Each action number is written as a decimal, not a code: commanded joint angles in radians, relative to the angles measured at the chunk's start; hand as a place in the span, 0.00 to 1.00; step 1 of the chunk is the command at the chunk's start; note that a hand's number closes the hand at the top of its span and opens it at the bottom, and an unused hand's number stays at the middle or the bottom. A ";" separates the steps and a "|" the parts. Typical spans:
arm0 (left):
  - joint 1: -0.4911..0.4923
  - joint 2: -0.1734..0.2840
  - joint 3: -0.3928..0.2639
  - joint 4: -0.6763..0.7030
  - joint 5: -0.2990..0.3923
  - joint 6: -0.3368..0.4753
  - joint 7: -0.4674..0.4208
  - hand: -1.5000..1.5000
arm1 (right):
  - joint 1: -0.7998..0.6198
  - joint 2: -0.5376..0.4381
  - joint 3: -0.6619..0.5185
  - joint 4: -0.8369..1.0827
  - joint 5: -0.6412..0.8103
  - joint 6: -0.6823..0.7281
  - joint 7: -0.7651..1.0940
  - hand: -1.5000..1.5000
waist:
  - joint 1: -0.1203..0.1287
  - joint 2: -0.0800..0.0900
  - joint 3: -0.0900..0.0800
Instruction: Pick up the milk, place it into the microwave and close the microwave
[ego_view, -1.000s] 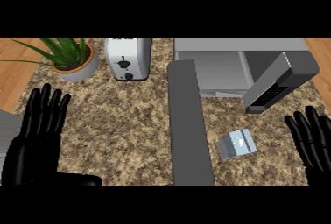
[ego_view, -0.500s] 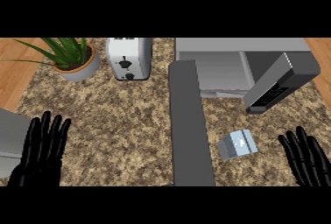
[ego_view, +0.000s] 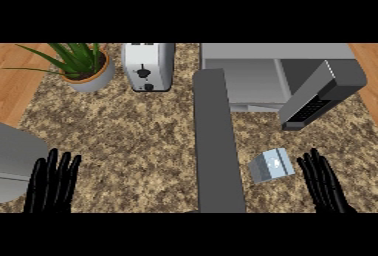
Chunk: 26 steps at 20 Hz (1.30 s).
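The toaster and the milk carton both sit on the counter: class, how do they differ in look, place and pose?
The toaster is the larger, silver with a black knob; the milk carton is small and pale grey-blue. The toaster stands square at the counter's far edge, beside the potted plant; the milk carton lies skewed near the right hand. Neither is touched by a hand.

On the speckled brown counter (ego_view: 140, 135) the milk carton (ego_view: 272, 165) lay on its side, near the lower right, in front of the microwave (ego_view: 273, 75). The microwave stood at the top right, and its door (ego_view: 319, 92) was open and swung out towards the robot. The right hand (ego_view: 325, 182) was at the lower right edge, fingers straight, just beside the carton but not touching it. The left hand (ego_view: 52, 182) was at the lower left edge, fingers straight as well. A toaster (ego_view: 148, 65) stood at the top centre, and a potted plant (ego_view: 81, 67) stood to its left.
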 joint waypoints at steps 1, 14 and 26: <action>0.026 0.016 0.015 0.009 0.028 -0.037 -0.033 0.00 | -0.033 -0.007 -0.087 0.183 -0.056 0.026 -0.157 0.00 | 0.001 0.001 0.000; 0.155 -0.008 -0.059 0.001 -0.036 -0.042 -0.128 0.00 | -0.269 0.015 -0.196 0.642 0.034 -0.138 -0.320 0.00 | 0.008 0.002 0.000; 0.146 -0.005 -0.045 0.045 -0.034 -0.046 -0.171 0.00 | -0.359 -0.044 -0.283 0.940 -0.003 -0.078 -0.576 0.00 | 0.003 0.001 0.000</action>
